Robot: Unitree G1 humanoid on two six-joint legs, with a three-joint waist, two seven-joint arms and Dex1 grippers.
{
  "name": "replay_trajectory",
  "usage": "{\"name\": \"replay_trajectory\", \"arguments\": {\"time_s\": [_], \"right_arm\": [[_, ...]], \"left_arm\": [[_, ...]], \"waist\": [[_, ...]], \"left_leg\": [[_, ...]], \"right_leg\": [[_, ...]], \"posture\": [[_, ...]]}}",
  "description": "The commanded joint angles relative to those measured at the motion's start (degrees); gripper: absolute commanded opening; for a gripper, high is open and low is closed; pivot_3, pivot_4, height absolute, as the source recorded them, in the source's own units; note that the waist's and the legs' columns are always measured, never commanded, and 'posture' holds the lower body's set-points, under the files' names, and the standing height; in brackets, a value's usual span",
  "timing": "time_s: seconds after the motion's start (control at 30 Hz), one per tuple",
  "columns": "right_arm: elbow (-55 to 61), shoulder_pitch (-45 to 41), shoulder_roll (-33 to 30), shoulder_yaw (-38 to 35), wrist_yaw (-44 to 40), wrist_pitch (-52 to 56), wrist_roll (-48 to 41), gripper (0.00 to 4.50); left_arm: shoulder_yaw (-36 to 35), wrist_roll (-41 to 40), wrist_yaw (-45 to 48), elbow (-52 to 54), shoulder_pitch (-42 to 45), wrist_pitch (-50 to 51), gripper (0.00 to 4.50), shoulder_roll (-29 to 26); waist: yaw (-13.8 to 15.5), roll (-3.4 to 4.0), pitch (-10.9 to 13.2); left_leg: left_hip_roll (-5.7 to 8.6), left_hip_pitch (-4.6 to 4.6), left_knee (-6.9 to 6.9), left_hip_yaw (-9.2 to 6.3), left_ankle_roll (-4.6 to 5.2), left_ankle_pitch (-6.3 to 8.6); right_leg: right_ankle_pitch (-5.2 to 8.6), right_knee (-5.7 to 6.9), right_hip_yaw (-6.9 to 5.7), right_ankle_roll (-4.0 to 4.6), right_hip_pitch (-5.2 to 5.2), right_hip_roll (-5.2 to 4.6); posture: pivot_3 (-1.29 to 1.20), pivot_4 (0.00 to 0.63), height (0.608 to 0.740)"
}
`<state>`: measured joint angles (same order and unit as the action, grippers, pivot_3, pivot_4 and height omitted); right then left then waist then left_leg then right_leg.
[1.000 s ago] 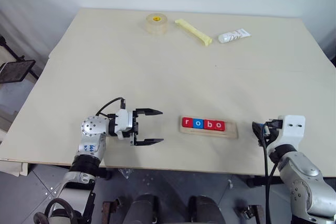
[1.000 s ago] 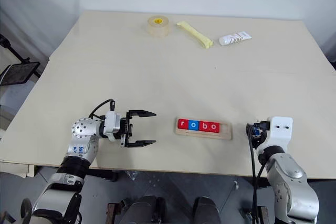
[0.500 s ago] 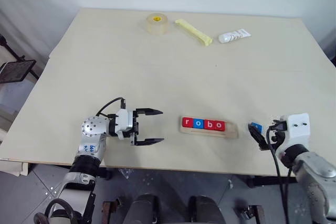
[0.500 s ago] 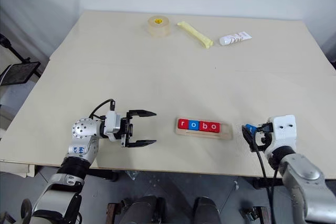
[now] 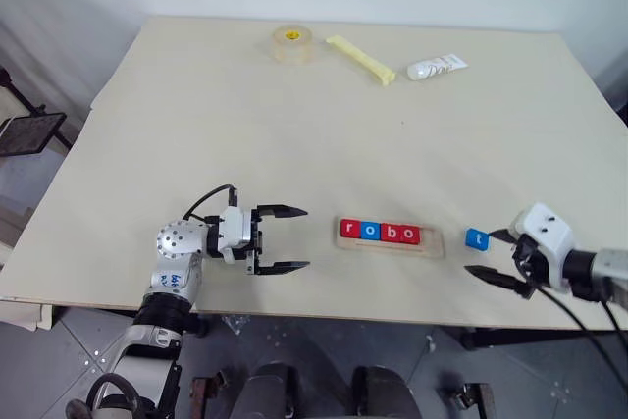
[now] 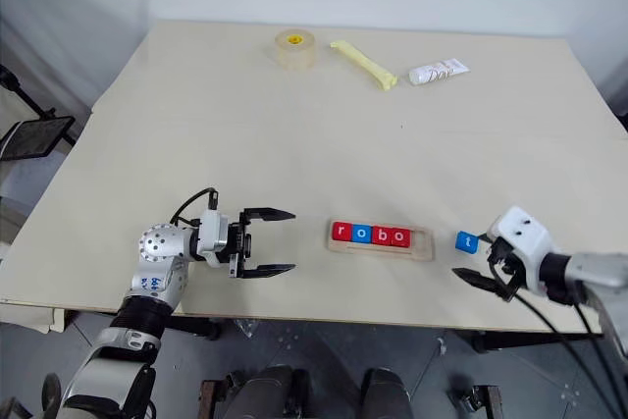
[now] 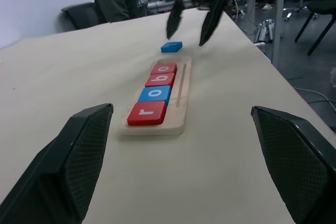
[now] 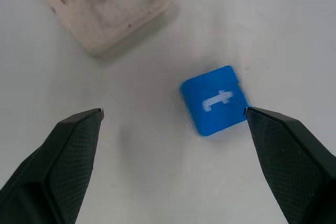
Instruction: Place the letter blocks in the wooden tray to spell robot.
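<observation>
With four blocks seated and one loose, the risks sit mostly at the right end of the tray.

Tray [image 5: 391, 245]: near the front edge of the table [image 5: 294, 125], between the two grippers; it holds r, o, b, o in a row, red [image 5: 348, 230], blue [image 5: 370, 232], red [image 5: 391, 234], red [image 5: 410, 235], with the last slot at its right end bare.

t block [image 5: 477, 239]: blue, flat on the table just right of the tray, apart from it, letter up.

Right gripper [image 5: 498, 255]: jaws spread wide and holding nothing; in the wrist view one finger [image 8: 286, 150] tip sits at the block's corner, the other [image 8: 63, 156] well off to the far side.

Left gripper [image 5: 287, 238]: jaws wide and holding nothing, pointing at the tray's left end, apart from it.

Risk, off-centre grasp: closing from here would likely push the t sideways or spin it, since the block is not centred between the fingers.

Risk, thin tile: a flat block offers little edge, so it may slip or flip out of the pinch.

Risk, letter turn: a twisted pickup could seat the t rotated.

Risk, tray shift: pressing the t into the end slot could slide the light tray toward the table edge or jolt the neighbouring o.
</observation>
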<state>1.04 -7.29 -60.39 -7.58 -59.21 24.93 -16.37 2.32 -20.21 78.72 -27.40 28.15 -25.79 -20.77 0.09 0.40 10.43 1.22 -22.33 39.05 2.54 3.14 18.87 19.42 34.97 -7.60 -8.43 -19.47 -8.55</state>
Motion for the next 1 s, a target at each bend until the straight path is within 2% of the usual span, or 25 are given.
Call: {"name": "replay_trajectory", "arguments": {"time_s": [0.03,0.27,0.7,0.8,1.0], "right_arm": [[-7.7,-5.8,-0.8,4.0,-4.6,-5.1,3.3,4.49],[-17.1,-12.9,0.1,10.3,-9.3,-10.7,8.5,4.49],[-18.8,-13.5,-0.5,10.9,-10.9,-13.1,11.0,4.49],[-18.2,-13.2,-0.7,10.8,-10.4,-13.9,11.6,3.95],[-18.6,-13.4,-0.5,10.6,-10.7,-13.9,11.8,2.02]], "left_arm": [[-0.4,-0.6,-0.9,2.7,-1.2,-0.4,4.5,-0.3],[-0.5,-0.4,-3.0,5.9,-4.2,-0.2,4.5,-1.0],[-0.1,-0.1,-4.5,6.5,-4.7,-0.3,4.5,-1.1],[0.0,0.1,-4.5,5.8,-4.1,-0.5,4.5,-0.9],[0.1,0.2,-4.2,4.6,-3.1,-0.9,4.5,-0.6]], "waist": [[-0.1,0.0,0.0],[0.2,-0.01,0.0],[0.9,-0.03,0.0],[1.1,-0.04,0.0],[1.1,-0.06,0.0]], "left_leg": [[-0.03,0.0,0.0,-0.03,-0.01,0.0],[0.02,-0.06,0.03,-0.08,0.0,0.0],[0.01,-0.05,0.08,-0.09,-0.01,0.0],[0.01,-0.04,0.08,-0.09,0.0,0.0],[0.01,-0.03,0.13,-0.07,0.0,0.0]], "right_leg": [[0.0,0.02,-0.04,0.0,0.0,0.02],[0.0,0.02,-0.07,0.0,0.0,-0.02],[0.0,0.01,-0.07,0.0,0.04,-0.02],[0.0,0.01,-0.07,0.0,0.05,-0.01],[-0.01,0.0,-0.06,-0.01,0.08,-0.02]], "posture": [[0.0,0.15,0.74],[0.0,0.15,0.74],[0.0,0.15,0.74],[0.0,0.15,0.74],[0.0,0.15,0.74]]}}
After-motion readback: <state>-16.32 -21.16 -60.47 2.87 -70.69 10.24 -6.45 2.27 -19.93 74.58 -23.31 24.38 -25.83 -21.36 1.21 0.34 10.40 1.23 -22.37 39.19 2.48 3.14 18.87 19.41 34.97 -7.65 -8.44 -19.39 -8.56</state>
